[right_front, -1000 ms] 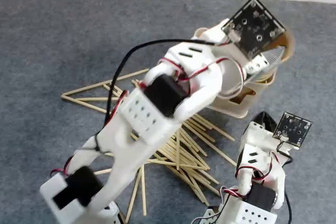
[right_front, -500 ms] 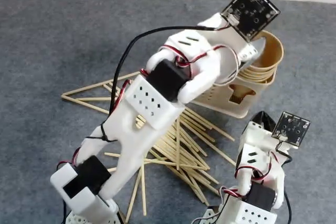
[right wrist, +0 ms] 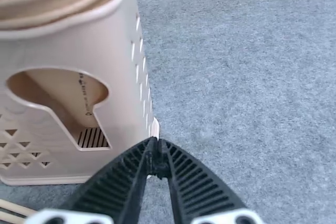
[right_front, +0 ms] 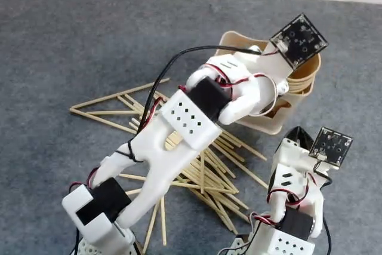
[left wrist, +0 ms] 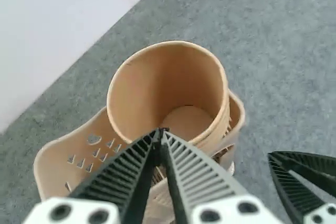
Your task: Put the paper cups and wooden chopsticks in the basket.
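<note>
We find the left gripper (left wrist: 160, 130) with jaws closed on nothing, above the paper cups (left wrist: 168, 93) nested in the basket (left wrist: 68, 150). The right gripper (right wrist: 155, 141), jaws also closed, sits beside the basket. The cup step appears complete. The wooden chopsticks (right_front: 203, 171) lie scattered on the bench (right_front: 59, 40), so next comes a low, narrow pinch.

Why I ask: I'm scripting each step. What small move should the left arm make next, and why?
Probably lift the left gripper clear and swing it toward the pale wooden chopsticks. Its jaws are shut, empty, above the brown paper cup, which sits in the beige plastic basket, while the chopsticks lie outside it.
</note>
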You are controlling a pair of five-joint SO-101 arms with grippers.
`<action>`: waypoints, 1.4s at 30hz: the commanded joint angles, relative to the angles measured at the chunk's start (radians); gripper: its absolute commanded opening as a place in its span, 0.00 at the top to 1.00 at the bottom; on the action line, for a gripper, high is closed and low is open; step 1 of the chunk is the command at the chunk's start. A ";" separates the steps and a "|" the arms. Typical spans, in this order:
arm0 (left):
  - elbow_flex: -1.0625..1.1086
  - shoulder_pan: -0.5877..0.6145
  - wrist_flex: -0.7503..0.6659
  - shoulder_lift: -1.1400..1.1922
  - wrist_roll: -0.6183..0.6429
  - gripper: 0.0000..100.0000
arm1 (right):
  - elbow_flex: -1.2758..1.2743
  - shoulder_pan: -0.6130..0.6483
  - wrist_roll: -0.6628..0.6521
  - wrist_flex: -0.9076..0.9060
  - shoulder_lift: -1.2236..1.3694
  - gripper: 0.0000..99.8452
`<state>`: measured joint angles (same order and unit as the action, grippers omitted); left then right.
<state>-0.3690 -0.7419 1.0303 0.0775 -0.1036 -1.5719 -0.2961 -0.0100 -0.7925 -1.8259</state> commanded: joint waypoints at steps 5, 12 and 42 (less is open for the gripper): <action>0.119 0.015 -0.104 -0.010 0.005 0.99 | 0.008 0.010 0.008 0.024 -0.008 0.99; 0.059 0.016 -0.101 -0.065 0.005 0.99 | 0.010 0.010 0.008 0.024 -0.008 0.99; 0.148 0.570 0.580 -0.323 -0.233 0.97 | 0.007 0.045 -0.034 0.024 -0.008 0.99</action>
<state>-0.3092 -0.2478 1.6042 -0.2048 -0.2677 -1.5719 -0.2547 -0.0299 -0.7925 -1.8259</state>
